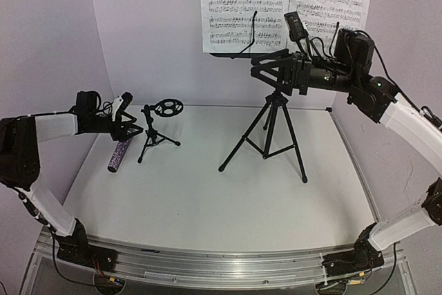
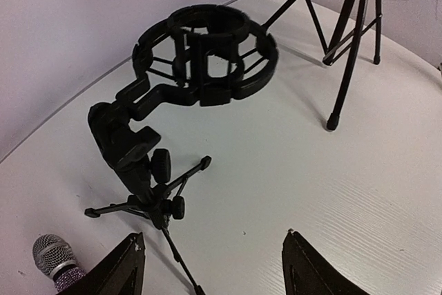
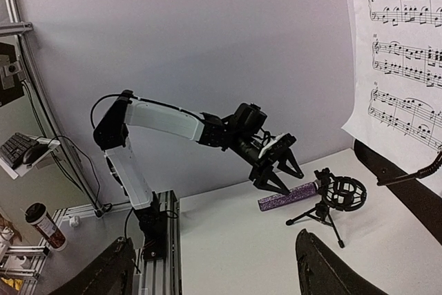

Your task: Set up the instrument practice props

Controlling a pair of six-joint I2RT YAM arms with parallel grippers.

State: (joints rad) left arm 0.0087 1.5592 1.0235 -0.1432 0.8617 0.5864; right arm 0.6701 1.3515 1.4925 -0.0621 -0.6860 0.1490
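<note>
Step in hand: I judge it to be reaching for the ring holder (image 2: 207,60) of the mic stand (image 1: 156,132).
Microphone: it lies flat on the table (image 1: 207,198), just left of the mic stand; its mesh head shows outside my left finger.
Left gripper (image 2: 213,236): released and empty, hovering low and aimed at the stand rather than the microphone.
Right gripper (image 3: 215,237): released and empty, up by the music stand (image 1: 271,129), which carries the sheet-music pages (image 1: 283,1).
Doing it well: I'd move forward until the stand's post sits between the fingers, clamp across the post, then lift clear.
Risk: the small tripod looks light, so I'd keep off its legs.
</note>
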